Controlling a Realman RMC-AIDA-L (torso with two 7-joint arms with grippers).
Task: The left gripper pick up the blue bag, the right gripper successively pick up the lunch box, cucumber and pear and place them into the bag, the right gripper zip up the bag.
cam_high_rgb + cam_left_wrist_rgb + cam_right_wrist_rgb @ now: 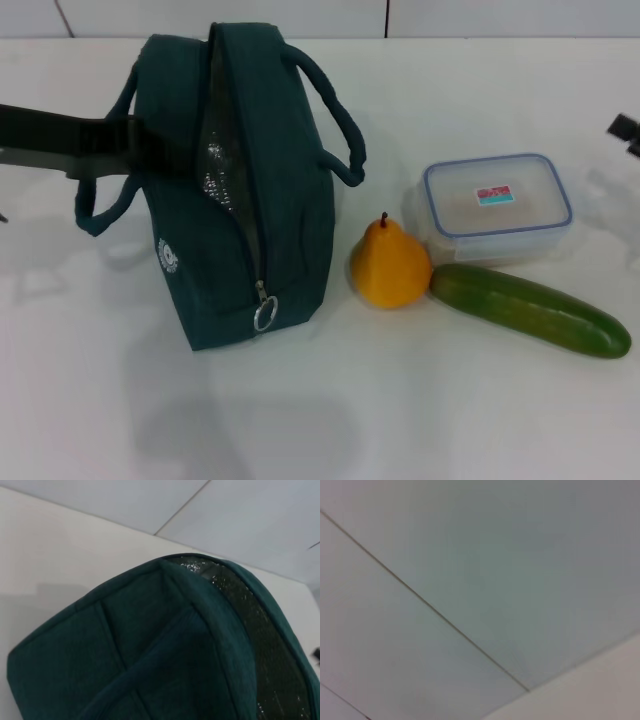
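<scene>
Blue bag stands unzipped on the table, left of the food.
Cucumber nearest, then pear, lunch box. Left gripper at the bag's handle, grip unreadable; it should hold steady, mouth open.

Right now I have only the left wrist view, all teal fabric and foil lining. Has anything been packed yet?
Observer: No. The lunch box, pear and cucumber all lie on the table, on the right of the blue bag.
Operator: Is the zipper open?
Observer: Yes, open along most of the top, with the ring pull at the near end.
Operator: Where are the arms?
Observer: The left gripper is at the bag's left side by a handle. Only a dark bit of the right gripper shows at the head view's right edge, apart from the lunch box.
</scene>
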